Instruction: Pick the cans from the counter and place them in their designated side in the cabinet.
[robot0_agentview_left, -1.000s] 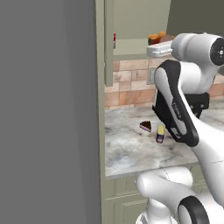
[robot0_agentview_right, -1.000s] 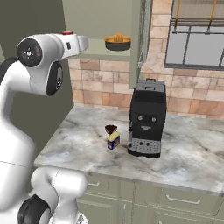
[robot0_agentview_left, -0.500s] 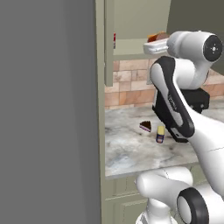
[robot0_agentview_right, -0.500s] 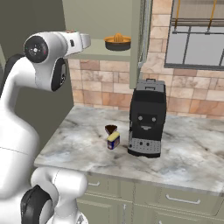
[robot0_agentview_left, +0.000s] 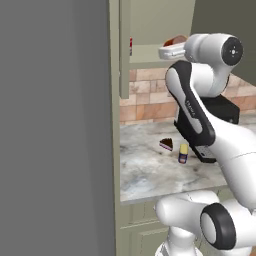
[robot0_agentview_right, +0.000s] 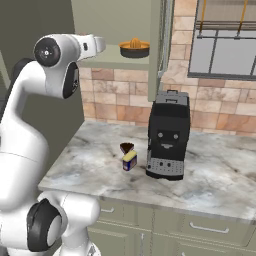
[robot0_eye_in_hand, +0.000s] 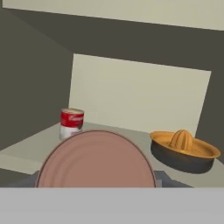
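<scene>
My gripper (robot0_eye_in_hand: 96, 183) is shut on a can (robot0_eye_in_hand: 96, 159), whose round pinkish end sits close in front of the hand camera and hides the fingertips. The hand (robot0_agentview_right: 96, 44) is up at the front edge of the cabinet shelf (robot0_agentview_right: 107, 61). A red can with a white band (robot0_eye_in_hand: 71, 123) stands upright at the left back of that shelf. A dark blue can with a yellow top (robot0_agentview_right: 129, 161) (robot0_agentview_left: 183, 153) stands on the marble counter (robot0_agentview_right: 90, 165).
An orange juicer (robot0_eye_in_hand: 183, 148) (robot0_agentview_right: 134, 48) sits on the right of the shelf. A dark cake slice (robot0_agentview_right: 127, 147) lies just behind the blue can, beside a black coffee machine (robot0_agentview_right: 167, 135). The open cabinet door (robot0_agentview_left: 125, 50) hangs left of the shelf.
The arm has lifted a little and carried the hand slightly further toward the shelf. The things on the counter have not moved.
</scene>
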